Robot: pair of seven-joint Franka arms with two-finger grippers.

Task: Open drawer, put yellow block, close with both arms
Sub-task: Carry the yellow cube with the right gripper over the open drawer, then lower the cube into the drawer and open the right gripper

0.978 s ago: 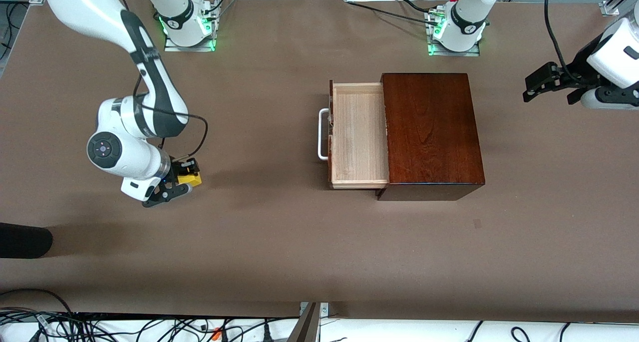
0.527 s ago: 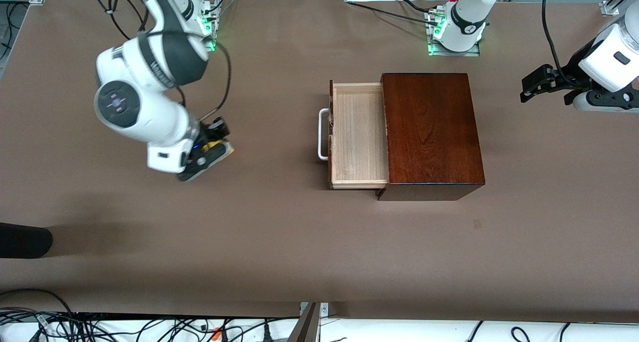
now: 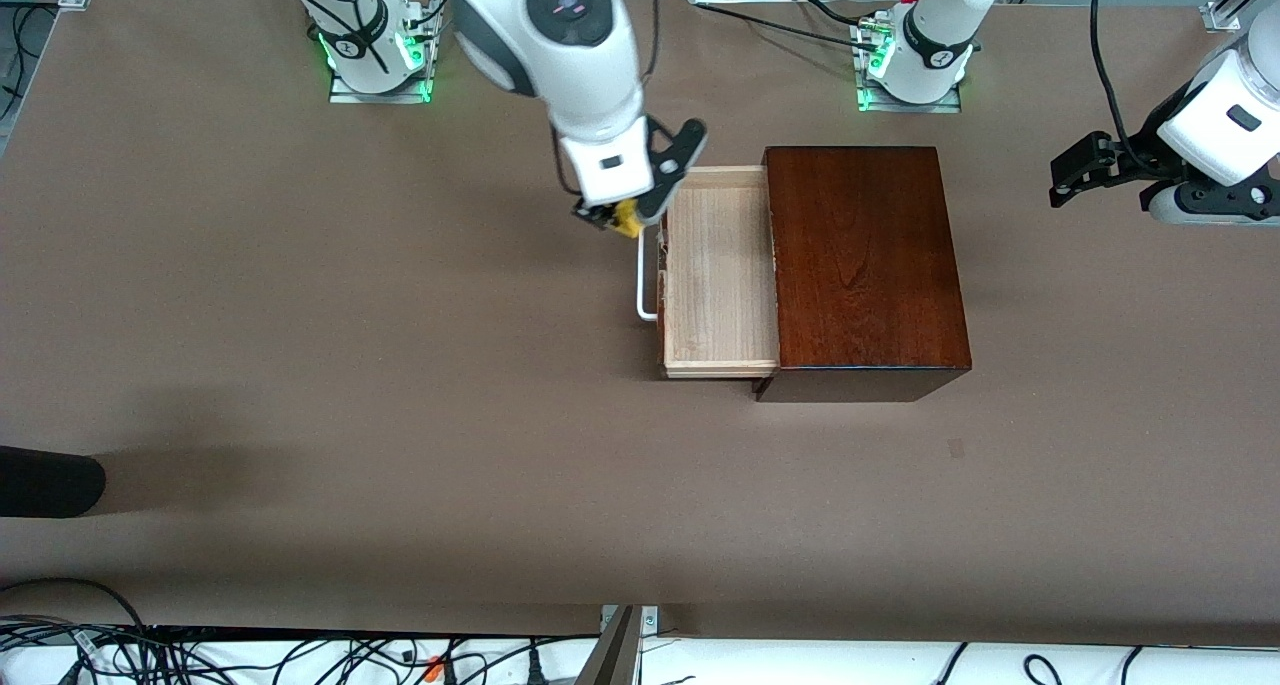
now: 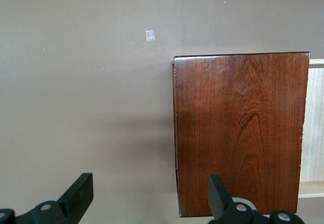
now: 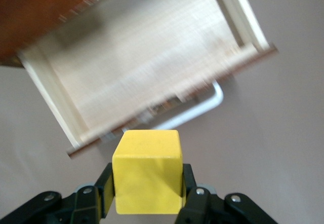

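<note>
The right gripper, fingers clamped on the small yellow cube, has swung from bare tabletop to above the pulled-out pale-wood drawer's white handle, nearly ready to drop, while the open-fingered left gripper waits aside.

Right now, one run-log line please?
right gripper: shut on small yellow cube, over white bar handle | pale wood drawer: open | left gripper: open, waiting
</note>
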